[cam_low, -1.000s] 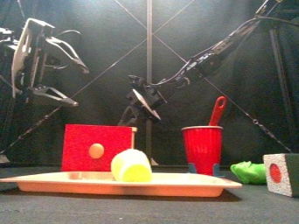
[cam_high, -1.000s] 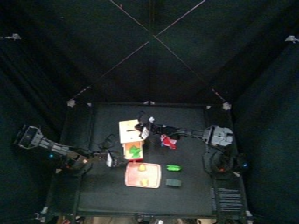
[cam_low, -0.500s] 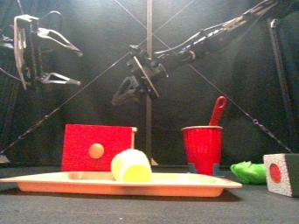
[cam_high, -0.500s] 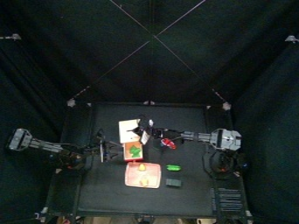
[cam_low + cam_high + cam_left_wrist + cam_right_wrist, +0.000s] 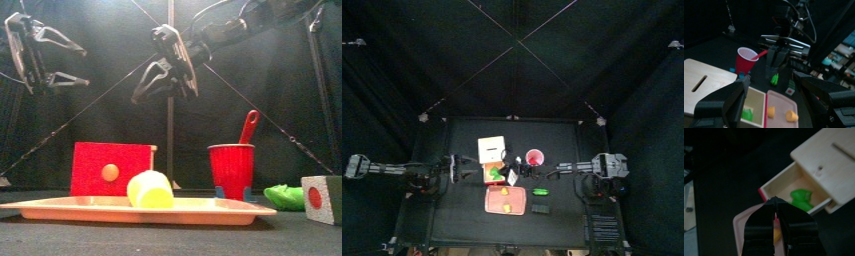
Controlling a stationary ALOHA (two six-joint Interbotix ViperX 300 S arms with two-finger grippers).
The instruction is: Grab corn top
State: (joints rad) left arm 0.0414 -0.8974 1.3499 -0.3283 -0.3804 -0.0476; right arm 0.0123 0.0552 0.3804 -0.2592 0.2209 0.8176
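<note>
Front view: corn (image 5: pixel 150 189) on tray (image 5: pixel 80 209) — right hand (image 5: pixel 166 75) high above

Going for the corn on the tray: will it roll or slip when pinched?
The corn looks rounded and lies on its side on the flat tray, so a nudge may well roll it. It looks like a smooth moulded toy, so it is probably stiff, light and somewhat slippery. It is small, so an off-centre pinch could squirt it out.

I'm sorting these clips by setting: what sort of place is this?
Most likely a robot test pen: black curtains wall in a small table, two arms hang over toys such as a red cup and an orange tray.
</note>
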